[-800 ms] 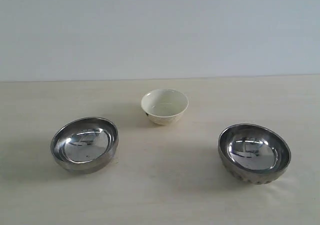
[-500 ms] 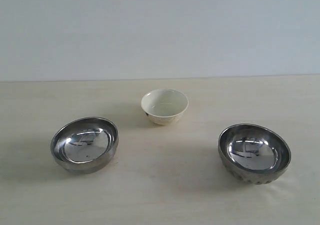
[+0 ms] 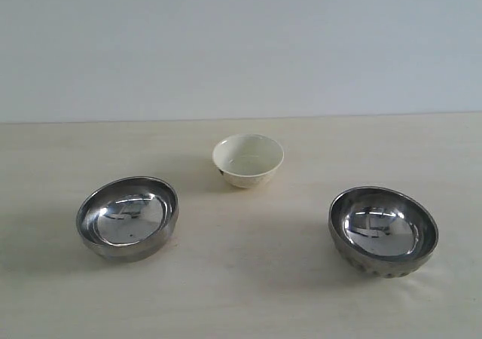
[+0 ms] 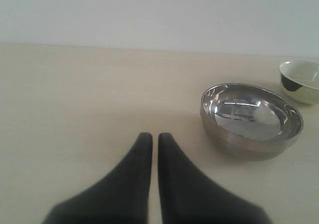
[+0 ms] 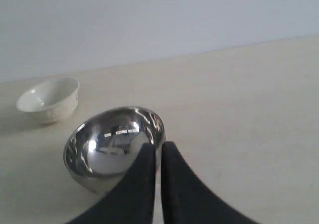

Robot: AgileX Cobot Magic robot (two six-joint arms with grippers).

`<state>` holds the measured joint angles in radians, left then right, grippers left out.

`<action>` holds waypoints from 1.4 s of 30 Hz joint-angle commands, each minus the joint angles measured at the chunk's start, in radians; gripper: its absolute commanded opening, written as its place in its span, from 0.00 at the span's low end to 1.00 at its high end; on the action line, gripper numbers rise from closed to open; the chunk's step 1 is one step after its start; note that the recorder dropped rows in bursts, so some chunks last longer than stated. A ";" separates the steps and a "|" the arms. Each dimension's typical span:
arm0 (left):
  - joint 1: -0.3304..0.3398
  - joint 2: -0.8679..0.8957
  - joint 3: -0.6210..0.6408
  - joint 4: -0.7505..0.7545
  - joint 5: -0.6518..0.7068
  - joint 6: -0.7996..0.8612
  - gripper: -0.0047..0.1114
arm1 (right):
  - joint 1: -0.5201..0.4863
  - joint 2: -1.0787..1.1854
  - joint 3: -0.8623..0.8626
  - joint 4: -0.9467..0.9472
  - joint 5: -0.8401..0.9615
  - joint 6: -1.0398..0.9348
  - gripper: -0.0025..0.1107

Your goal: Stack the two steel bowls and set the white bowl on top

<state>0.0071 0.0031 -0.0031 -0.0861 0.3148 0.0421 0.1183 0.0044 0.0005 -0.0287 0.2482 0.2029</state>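
Note:
The smooth steel bowl [image 3: 128,218] stands at the table's left and the ribbed steel bowl [image 3: 383,231] at the right, both upright and empty. Behind and between them sits the small white bowl [image 3: 248,160]. Neither arm shows in the exterior view. In the left wrist view my left gripper [image 4: 155,137] is shut with nothing in it, short of and beside the smooth steel bowl [image 4: 251,120], with the white bowl [image 4: 300,80] beyond. My right gripper [image 5: 159,147] is also shut and empty, its tips in front of the ribbed steel bowl's [image 5: 109,144] rim; the white bowl [image 5: 49,99] lies farther off.
The three bowls stand apart on a pale wooden table [image 3: 248,279] that ends at a plain light wall [image 3: 241,45]. Nothing else is on the table in these views.

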 commanded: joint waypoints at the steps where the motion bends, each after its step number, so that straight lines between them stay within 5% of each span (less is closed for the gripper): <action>1: -0.005 -0.003 0.003 0.000 -0.007 -0.005 0.07 | 0.003 -0.004 0.000 -0.008 -0.196 -0.003 0.02; 12: -0.005 -0.003 0.003 0.000 -0.007 -0.005 0.07 | 0.003 -0.004 0.000 -0.008 -0.728 -0.003 0.02; 28: -0.005 -0.003 0.003 0.000 -0.007 -0.005 0.07 | 0.003 0.070 -0.355 -0.080 -0.386 0.128 0.03; 31: -0.005 -0.003 0.003 0.000 -0.007 -0.005 0.07 | 0.003 0.155 -0.428 -0.091 -0.354 0.128 0.15; 33: -0.005 -0.003 0.003 0.000 -0.007 -0.005 0.07 | 0.003 0.248 -0.508 -0.091 -0.304 0.128 0.38; 34: -0.005 -0.003 0.003 0.000 -0.007 -0.005 0.07 | 0.003 0.320 -0.575 -0.091 -0.255 0.128 0.60; 36: -0.005 -0.003 0.003 0.000 -0.007 -0.005 0.07 | 0.003 0.427 -0.665 -0.091 -0.165 0.124 0.79; 42: -0.005 -0.003 0.003 0.000 -0.007 -0.005 0.07 | 0.016 0.652 -0.844 -0.061 0.030 0.081 0.81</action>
<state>0.0071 0.0031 -0.0031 -0.0861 0.3148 0.0421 0.1207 0.5781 -0.7741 -0.1056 0.1850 0.3177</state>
